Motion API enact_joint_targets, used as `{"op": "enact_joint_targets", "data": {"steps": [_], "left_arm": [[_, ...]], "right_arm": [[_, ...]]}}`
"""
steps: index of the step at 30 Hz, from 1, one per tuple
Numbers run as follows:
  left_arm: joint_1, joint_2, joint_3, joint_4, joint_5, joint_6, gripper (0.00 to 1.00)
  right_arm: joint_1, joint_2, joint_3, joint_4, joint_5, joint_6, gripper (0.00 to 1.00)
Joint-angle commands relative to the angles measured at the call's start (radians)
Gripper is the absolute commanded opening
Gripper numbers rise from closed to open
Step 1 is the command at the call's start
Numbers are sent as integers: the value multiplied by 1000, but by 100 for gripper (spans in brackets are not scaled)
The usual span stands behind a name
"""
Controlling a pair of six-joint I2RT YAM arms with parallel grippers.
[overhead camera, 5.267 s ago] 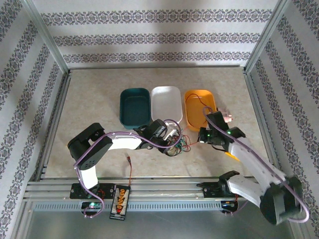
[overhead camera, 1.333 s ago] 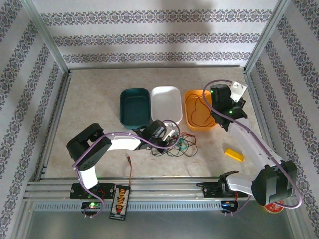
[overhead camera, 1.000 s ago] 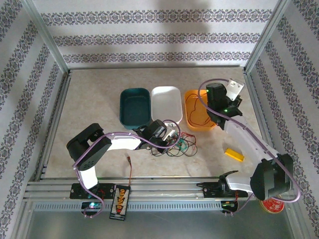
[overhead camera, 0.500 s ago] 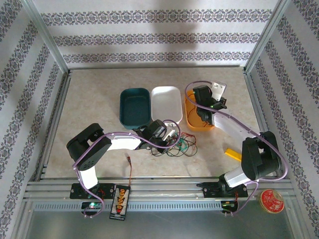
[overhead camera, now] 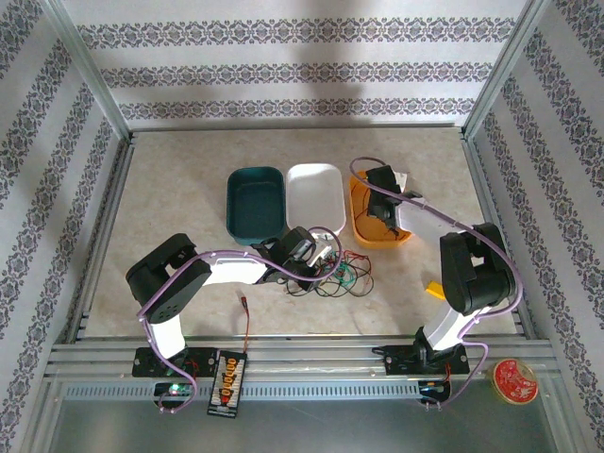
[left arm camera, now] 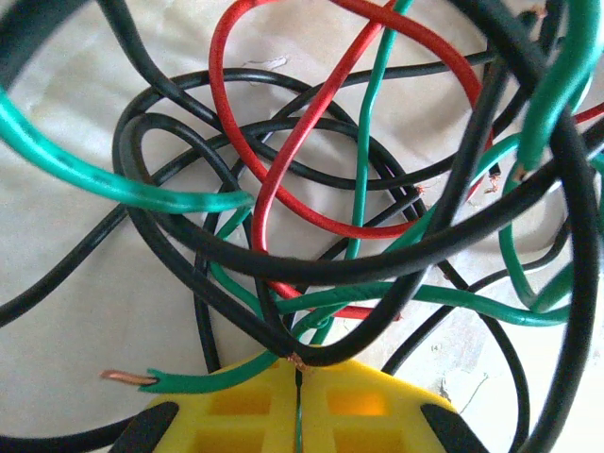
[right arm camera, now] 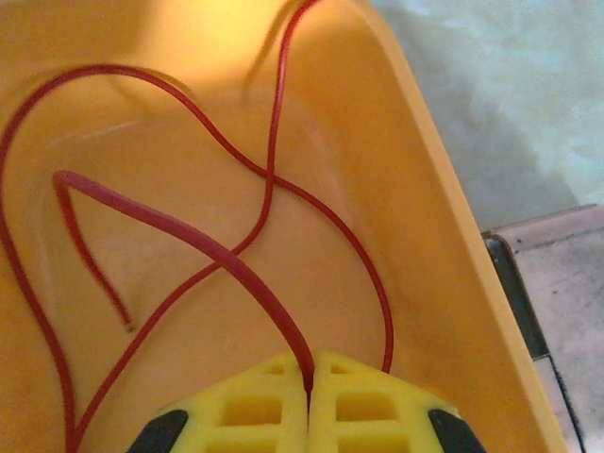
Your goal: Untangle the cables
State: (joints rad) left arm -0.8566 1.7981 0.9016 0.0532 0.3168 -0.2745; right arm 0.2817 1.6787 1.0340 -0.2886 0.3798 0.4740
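Where the white bin (overhead camera: 315,189) stands on the table (overhead camera: 179,189), the teal bin (overhead camera: 255,203) sits just beside its left wall and the orange bin (overhead camera: 360,231) just beside its right wall.

The tangle of cables (overhead camera: 342,274) (left arm camera: 326,102), with red, green and black strands looped through one another, lies on the table near the white bin's front edge, toward the arms. The left gripper (overhead camera: 326,257) (left arm camera: 297,373) reaches into it. Its yellow pads are pressed together, with black and green strands of the tangle pinched at the seam.

The right gripper (overhead camera: 382,225) (right arm camera: 310,363) hangs over the orange bin, on the white bin's right. Its pads are together and clamped on the red cable (right arm camera: 189,231). From the pads, that cable arcs down and loops across the orange bin's floor.
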Motion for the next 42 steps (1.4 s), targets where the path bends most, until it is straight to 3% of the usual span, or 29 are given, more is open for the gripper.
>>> {"op": "enact_joint_targets", "data": {"steps": [1, 3, 7, 14, 21, 25, 28, 34, 39, 42], "left_arm": [[-7, 8, -7, -89, -28, -12, 7], [-7, 4, -4, -87, -31, -14, 7], [-7, 1, 2, -80, -35, -14, 7], [-7, -9, 12, -70, -40, -12, 7], [-7, -35, 6, -53, -49, -12, 7], [-6, -42, 1, -45, -60, -12, 5], [-6, -43, 0, -44, -62, -12, 4], [-6, -49, 5, -56, -67, -7, 4], [-7, -47, 10, -66, -66, -6, 4], [-6, -45, 13, -72, -68, -5, 4]], "right_arm": [[-1, -20, 30, -29, -60, 18, 21], [-1, -57, 30, -29, -57, 22, 35], [1, -153, 18, -26, -39, 27, 45], [11, -344, -42, -63, -29, 14, 49], [118, -550, -204, -165, -308, 12, 47], [166, -587, -305, -224, -427, 48, 44], [170, -593, -320, -291, -353, 4, 43], [154, -486, -342, -293, -420, -22, 40], [157, -384, -348, -243, -458, -14, 27], [159, -352, -339, -251, -446, -11, 10]]}}
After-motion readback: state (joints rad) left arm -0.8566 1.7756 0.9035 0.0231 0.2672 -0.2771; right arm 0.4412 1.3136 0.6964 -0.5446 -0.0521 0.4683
